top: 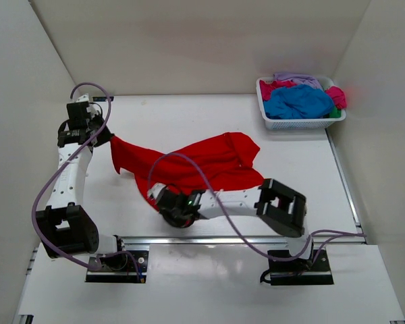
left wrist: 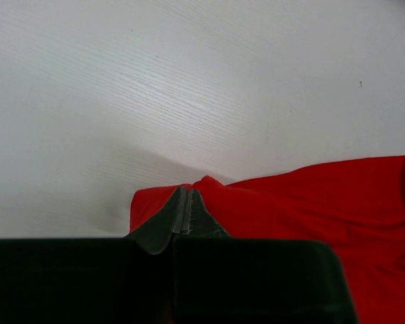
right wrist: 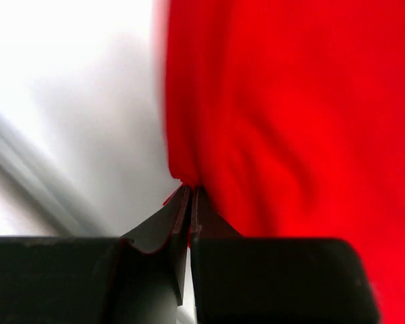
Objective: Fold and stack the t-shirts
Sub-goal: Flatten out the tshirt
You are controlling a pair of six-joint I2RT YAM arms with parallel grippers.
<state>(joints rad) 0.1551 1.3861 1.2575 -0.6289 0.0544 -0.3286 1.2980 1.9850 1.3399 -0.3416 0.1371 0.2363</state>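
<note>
Right gripper [right wrist: 190, 190] low by the near edge of the table [top: 189, 115], tips pinching a fold of the red t-shirt [top: 209, 165], shirt lying crumpled mid-table, left gripper [left wrist: 187, 194] clamped on its far-left corner, white basket [top: 300, 123] of other t-shirts [top: 298, 101] at far right.

Red t-shirt [top: 209, 165]: soft matt cloth, creased. Table [left wrist: 189, 81]: white, matt, fine wood-like grain. Basket [top: 300, 123], far right corner: white plastic mesh.
</note>
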